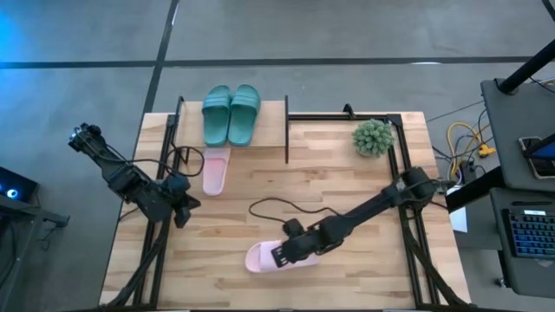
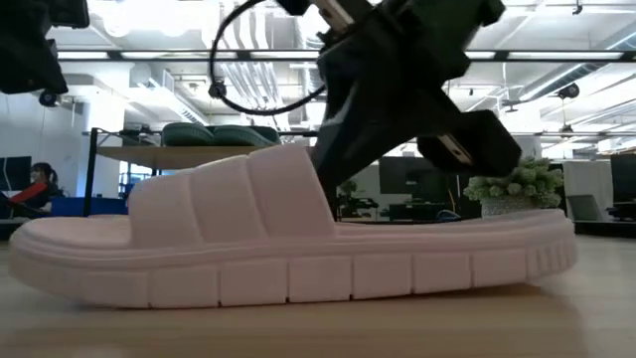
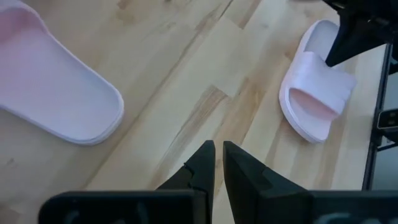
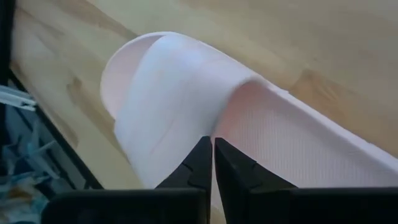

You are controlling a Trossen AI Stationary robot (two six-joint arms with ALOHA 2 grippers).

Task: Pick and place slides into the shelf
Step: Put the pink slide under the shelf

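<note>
Teal pair [image 1: 231, 113]: on the shelf [image 1: 277, 111] top board, side by side. Judged done.

Pink slide [image 1: 216, 169]: partly under the shelf's near edge, possibly on the lower level; cannot tell if fully seated.

Second pink slide [image 1: 270, 256]: flat on the tabletop [image 1: 347, 191] near its front edge, well apart from the shelf. Still to place.

Right tool [image 1: 297, 246]: over this slide, fingers clenched together at the strap edge; actual grip not confirmed.

Left tool [image 1: 181, 211]: clenched, empty, near the tabletop's left side.

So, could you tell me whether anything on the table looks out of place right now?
Only the split pink pair: one pink slide lies by the shelf, the other pink slide sits across the table at the right gripper. Nothing looks damaged.
</note>
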